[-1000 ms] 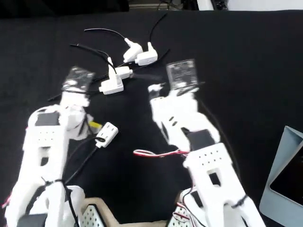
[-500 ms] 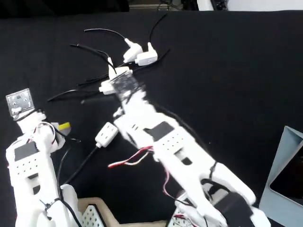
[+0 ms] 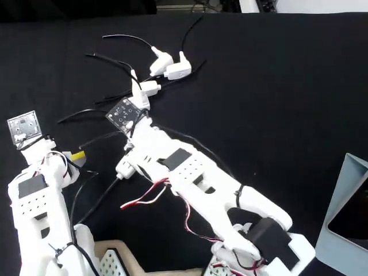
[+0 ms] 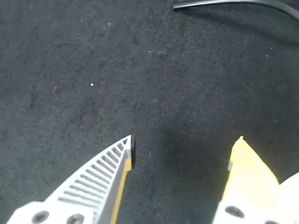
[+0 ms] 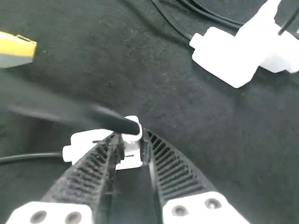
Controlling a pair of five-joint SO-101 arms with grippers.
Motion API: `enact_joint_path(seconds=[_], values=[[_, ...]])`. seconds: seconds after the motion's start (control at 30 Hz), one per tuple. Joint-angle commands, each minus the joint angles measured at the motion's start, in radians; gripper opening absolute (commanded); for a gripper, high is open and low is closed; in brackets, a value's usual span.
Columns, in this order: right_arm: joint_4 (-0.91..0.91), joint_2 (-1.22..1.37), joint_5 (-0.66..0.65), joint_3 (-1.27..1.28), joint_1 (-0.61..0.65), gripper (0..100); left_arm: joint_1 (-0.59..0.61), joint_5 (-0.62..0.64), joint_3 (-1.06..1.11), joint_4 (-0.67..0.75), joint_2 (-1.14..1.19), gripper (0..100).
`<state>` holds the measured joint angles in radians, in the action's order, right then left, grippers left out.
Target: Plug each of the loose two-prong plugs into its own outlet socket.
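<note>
Right gripper (image 5: 131, 136) clamps one white connector (image 5: 128, 157) low on the black desk (image 3: 276, 86). Four more lie beyond in a far pair (image 3: 169, 66) and a near pair (image 3: 145, 90). Left gripper (image 4: 184, 149) hangs spread wide over bare desk.

Desk (image 3: 299, 69): black cloth, matt, finely rough. White connector (image 5: 80, 143) in the right end effector (image 5: 131, 135): smooth, slightly glossy plastic. Cable (image 4: 224, 3): smooth black sheath. Left end effector (image 4: 184, 140): ribbed white plastic, plain yellow plastic.
</note>
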<state>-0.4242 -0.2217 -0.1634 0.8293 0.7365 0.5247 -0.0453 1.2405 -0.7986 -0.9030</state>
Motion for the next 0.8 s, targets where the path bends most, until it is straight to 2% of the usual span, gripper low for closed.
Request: enact_joint_path(seconds=[0.0,0.2,0.77], values=[[0.011,-0.018,-0.009,-0.041,0.015,1.1,0.007,0.009,-0.007,0.015,-0.014,33],[-0.046,-0.061,-0.009,-0.041,0.015,1.1,0.004,0.009,-0.005,0.015,-0.012,33],[-0.052,0.019,-0.009,-0.033,-0.035,1.1,0.005,0.009,-0.005,0.015,-0.011,33]])
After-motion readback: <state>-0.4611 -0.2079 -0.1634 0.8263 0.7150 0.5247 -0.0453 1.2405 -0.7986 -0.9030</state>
